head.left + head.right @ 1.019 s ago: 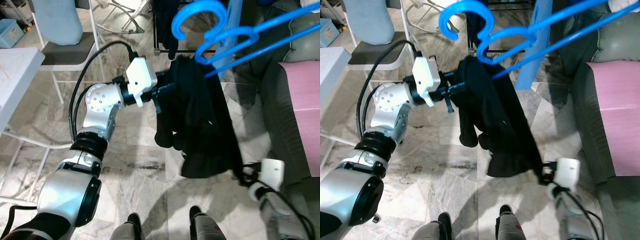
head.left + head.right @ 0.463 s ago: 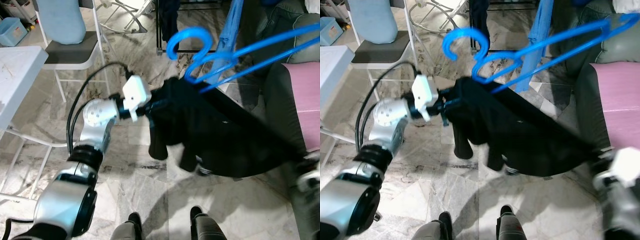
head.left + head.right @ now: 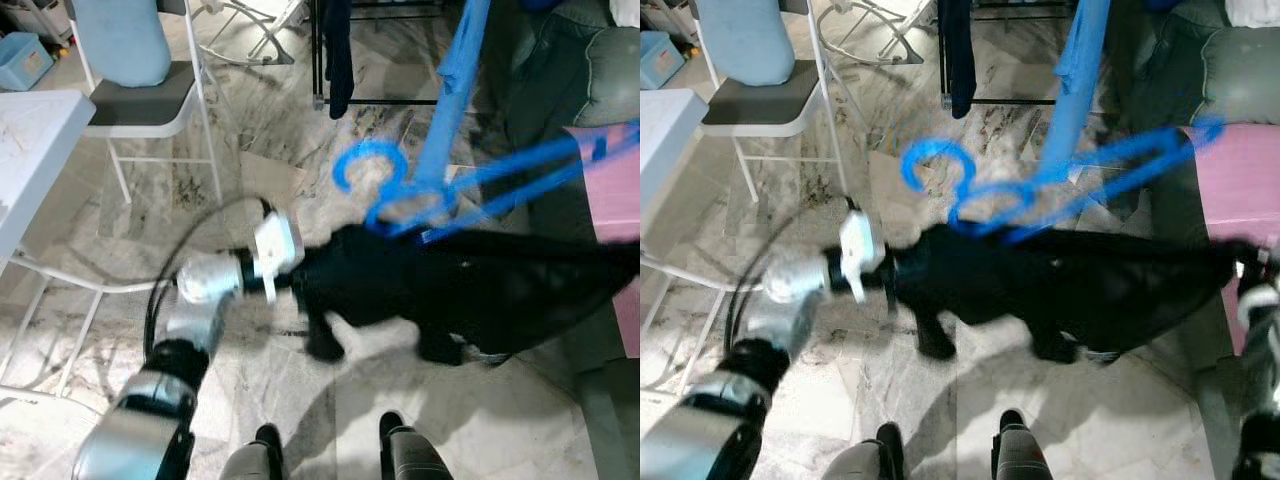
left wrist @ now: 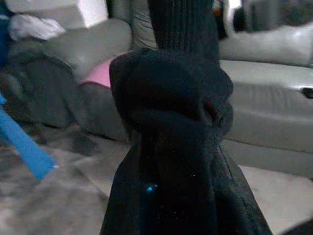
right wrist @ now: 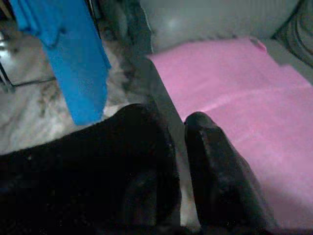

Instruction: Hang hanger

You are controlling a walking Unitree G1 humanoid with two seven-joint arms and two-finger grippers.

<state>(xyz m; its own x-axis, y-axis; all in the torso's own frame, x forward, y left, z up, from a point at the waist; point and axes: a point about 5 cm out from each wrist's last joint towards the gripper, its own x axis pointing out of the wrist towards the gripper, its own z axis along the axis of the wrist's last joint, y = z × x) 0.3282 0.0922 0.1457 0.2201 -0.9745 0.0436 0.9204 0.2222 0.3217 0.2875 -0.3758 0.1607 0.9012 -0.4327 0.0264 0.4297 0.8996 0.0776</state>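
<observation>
Stretching one black garment (image 3: 470,290), one blue hanger (image 3: 440,195)

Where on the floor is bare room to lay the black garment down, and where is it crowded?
Bare marble floor lies between the white folding chair and the drying rack base, and again in front of the robot's feet. It is crowded on the right: the sofa with its pink cloth, the hanging blue cloth, the stretched black garment and blue hanger.

hanger (image 3: 420,195): bright blue plastic, hook pointing left, tilted and blurred in mid-air
garment (image 3: 470,290): black, stretched out horizontally just beneath the hanger
</observation>
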